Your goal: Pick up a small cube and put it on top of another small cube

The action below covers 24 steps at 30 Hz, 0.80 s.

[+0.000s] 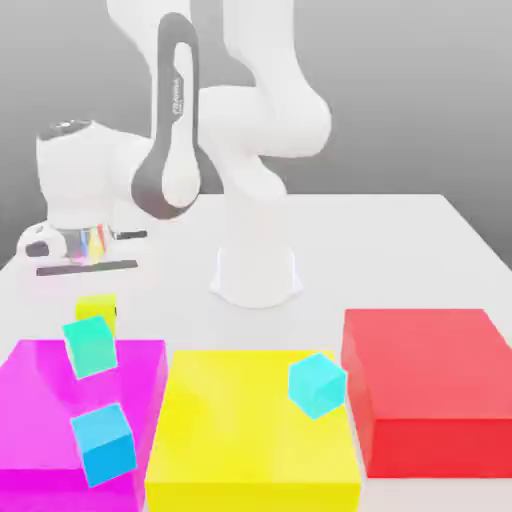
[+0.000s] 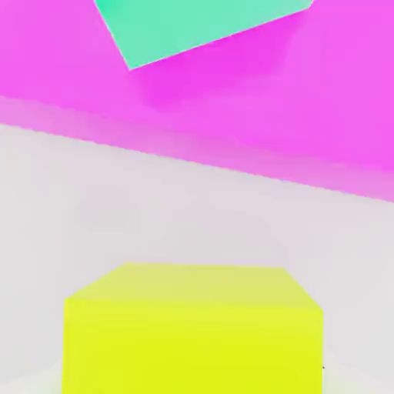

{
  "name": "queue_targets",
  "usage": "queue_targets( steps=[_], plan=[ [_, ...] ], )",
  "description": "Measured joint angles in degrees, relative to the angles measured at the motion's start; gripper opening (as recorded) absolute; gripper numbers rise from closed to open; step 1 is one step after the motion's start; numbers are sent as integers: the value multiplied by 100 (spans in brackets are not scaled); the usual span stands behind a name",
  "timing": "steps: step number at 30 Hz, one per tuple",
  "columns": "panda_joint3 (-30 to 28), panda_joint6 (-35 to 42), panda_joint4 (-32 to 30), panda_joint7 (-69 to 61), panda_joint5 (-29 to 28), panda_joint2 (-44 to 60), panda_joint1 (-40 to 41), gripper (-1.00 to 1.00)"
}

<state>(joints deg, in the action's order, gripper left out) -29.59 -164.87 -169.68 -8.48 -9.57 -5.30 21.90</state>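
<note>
So the small yellow cube [image 1: 97, 308] is held up off the white table [image 1: 400, 250] just behind the magenta block [image 1: 40, 400], with the hand [image 1: 85, 240] holding it between its fingers. The claw's closed on it.

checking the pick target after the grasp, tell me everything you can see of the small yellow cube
The small yellow cube is plain, bright yellow-green, matte and unmarked, with sharp edges. It is held upright in the gripper above the white table, just behind the magenta block at the exterior view's left. The teal-green cube overlaps its lower part in that view; contact between them cannot be judged. The hand view shows its top and one side face, with bare table between it and the magenta block.
</note>
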Motion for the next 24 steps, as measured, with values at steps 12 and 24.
queue_targets(
  steps=[12,24],
  plan=[
    [567,2404,1697,-724,-276,-1168,-491,-100],
    [657,1991,1433,-1319,241,-558,-1021,100]
  ],
)
